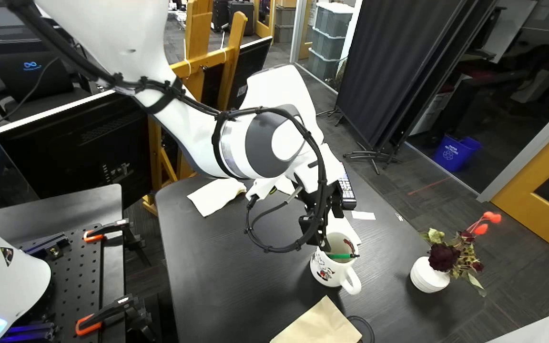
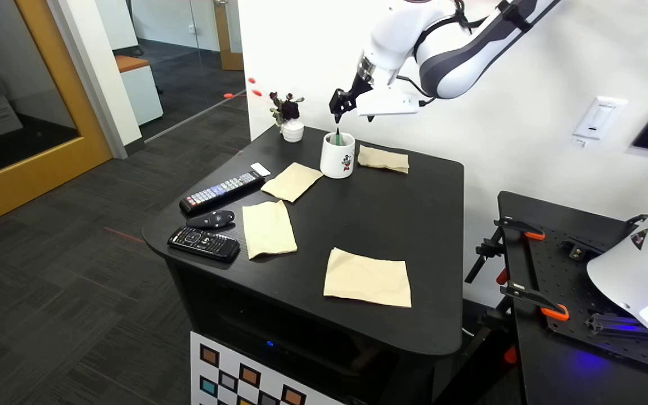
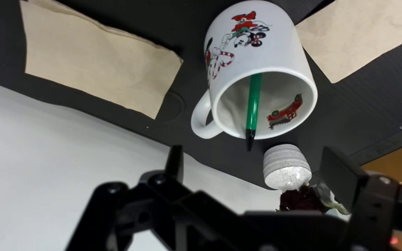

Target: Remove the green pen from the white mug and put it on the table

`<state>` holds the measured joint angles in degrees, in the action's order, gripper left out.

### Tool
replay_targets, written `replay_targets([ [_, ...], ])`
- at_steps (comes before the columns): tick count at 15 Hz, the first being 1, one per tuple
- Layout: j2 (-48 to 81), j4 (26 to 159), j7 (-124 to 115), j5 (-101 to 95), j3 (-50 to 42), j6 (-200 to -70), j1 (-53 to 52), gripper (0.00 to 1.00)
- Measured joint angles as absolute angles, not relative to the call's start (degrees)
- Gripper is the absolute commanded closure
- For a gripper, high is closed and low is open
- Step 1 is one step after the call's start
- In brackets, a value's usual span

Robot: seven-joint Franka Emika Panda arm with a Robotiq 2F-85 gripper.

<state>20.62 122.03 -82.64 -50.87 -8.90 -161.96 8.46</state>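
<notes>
Green against white: a short, slim, glossy green pen (image 3: 253,108) with a black tip, leaning inside the white, printed, cylindrical mug (image 3: 277,52) with a side handle, upright on the matte black tabletop (image 2: 391,214). Sits directly ahead of the black two-fingered end effector (image 3: 255,158), a tool released and spread wide, with nothing in its grasp. In the wrist view, runs lengthwise out of the mug, tip first past the rim, straight toward the gap; should therefore allow a pinch across the barrel rather than along it. In an exterior view, ends just below one fingertip (image 2: 337,116), apparently without contact. Tilts toward the small white ridged flower vase (image 3: 286,167), so probably best drawn out along that same slant. Probably at the approach, short of the grasp; wants a short advance. Could fail by catching the rim and tipping the mug.
</notes>
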Motion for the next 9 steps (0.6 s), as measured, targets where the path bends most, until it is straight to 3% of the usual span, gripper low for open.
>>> replay_targets([
  [3, 23.9, 119.8, -82.4, -48.8, -8.7, -163.8, 9.1, 0.00],
  [7, 27.0, 118.0, -80.6, -45.8, -7.3, -164.5, 10.3, 0.44],
  [9, 27.9, 117.4, -79.4, -44.6, -6.4, -164.6, 11.1, 0.46],
])
